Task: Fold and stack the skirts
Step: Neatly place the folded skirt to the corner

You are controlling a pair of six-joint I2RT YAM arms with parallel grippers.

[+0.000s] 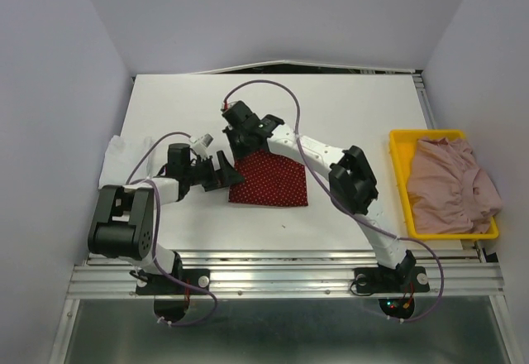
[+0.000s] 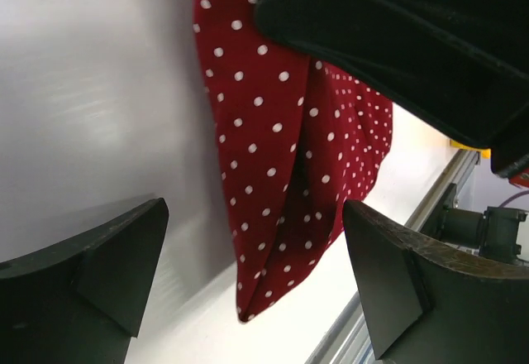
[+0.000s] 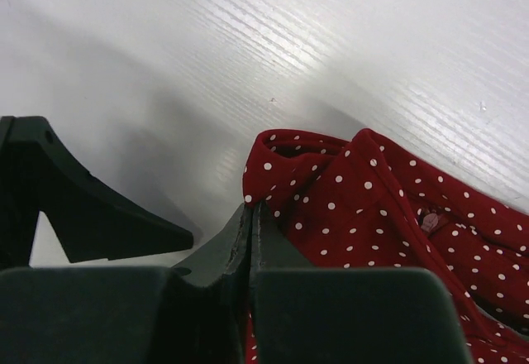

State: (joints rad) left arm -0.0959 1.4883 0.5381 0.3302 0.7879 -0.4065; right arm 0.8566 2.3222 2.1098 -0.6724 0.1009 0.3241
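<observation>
From here the dark red skirt [image 1: 269, 180] lies folded mid-table, and the pink skirt [image 1: 450, 184] is heaped in the yellow tray [image 1: 397, 190] off to the right. My left gripper [image 1: 221, 171] sits wide open at the red one's left edge. The right gripper [image 1: 238, 141] is on its far corner, and those jaws are pinching it.

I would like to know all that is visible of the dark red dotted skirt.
The dark red skirt is soft cloth with tiny white dots, folded into a flat, roughly four-sided shape on the white table, mid-table. The right claw grips its far left corner. The open left claw faces its left edge without holding it.
</observation>
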